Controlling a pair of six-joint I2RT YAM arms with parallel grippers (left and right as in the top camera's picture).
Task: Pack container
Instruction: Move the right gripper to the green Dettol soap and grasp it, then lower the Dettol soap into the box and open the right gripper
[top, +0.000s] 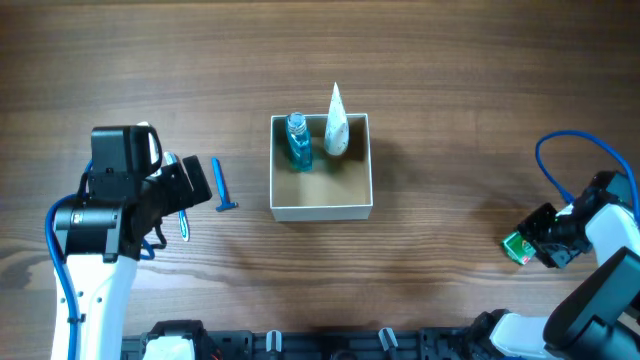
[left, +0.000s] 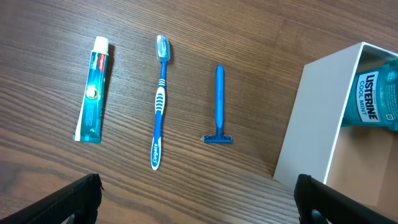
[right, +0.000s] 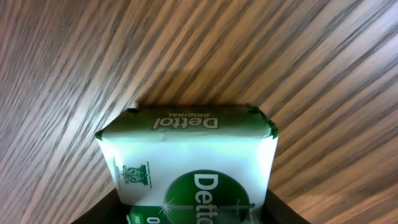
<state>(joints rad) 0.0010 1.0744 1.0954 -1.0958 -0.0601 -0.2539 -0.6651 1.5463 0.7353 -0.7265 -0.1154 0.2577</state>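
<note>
Wood table (top: 450, 100); soap bar (right: 186, 155) half-hidden in right pincer (top: 532, 246).

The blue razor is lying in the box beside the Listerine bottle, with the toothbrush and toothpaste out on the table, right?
No. The blue razor lies on the table outside the container, between it and the toothbrush, as the left wrist view shows. The rest holds: Listerine bottle inside, toothpaste out.
</note>
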